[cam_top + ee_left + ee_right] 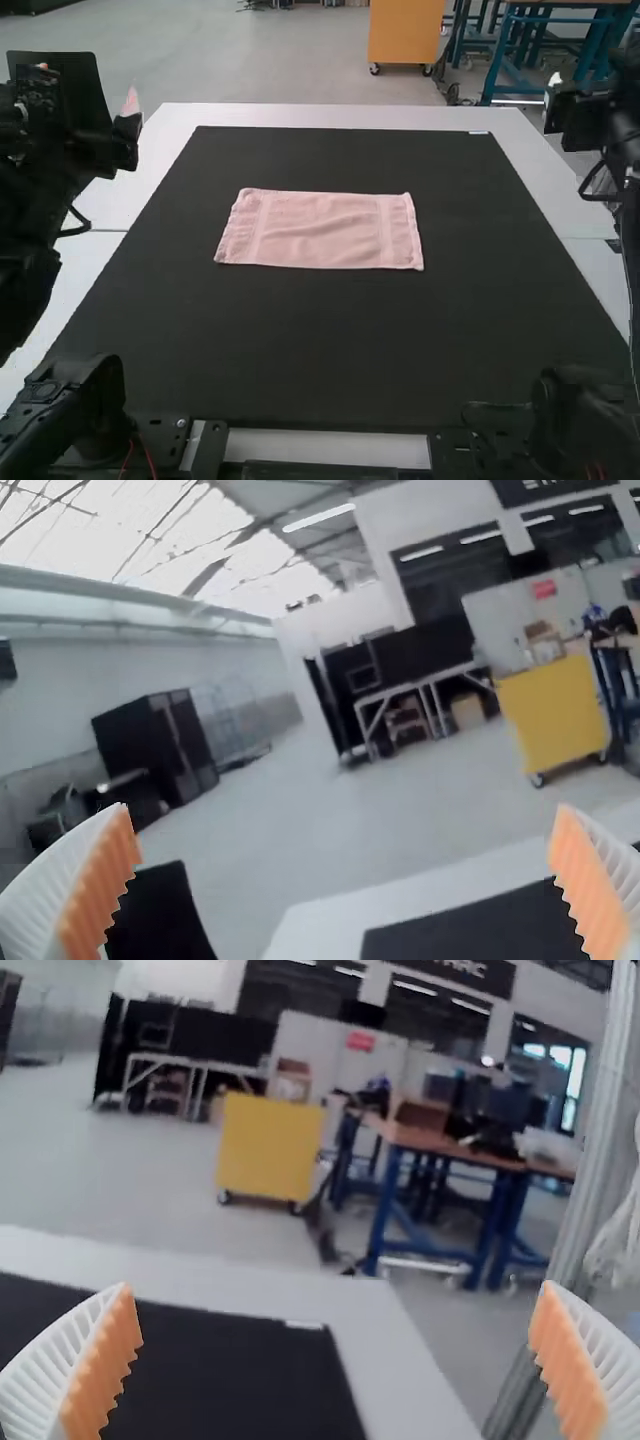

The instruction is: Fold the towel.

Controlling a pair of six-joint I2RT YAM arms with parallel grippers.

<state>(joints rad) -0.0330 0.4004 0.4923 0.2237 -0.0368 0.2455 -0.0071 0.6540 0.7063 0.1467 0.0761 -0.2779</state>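
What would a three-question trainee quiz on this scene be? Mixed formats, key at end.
1. True or false: the pink rectangular cloth towel lies on the black rectangular mat.
2. The white, ribbed left gripper is: (a) shut on the towel, (b) open, (c) shut and empty.
3. Fill in: counting the white, ribbed right gripper too, ____ grippers hold the towel.

Key: 1 true; 2 b; 3 zero.
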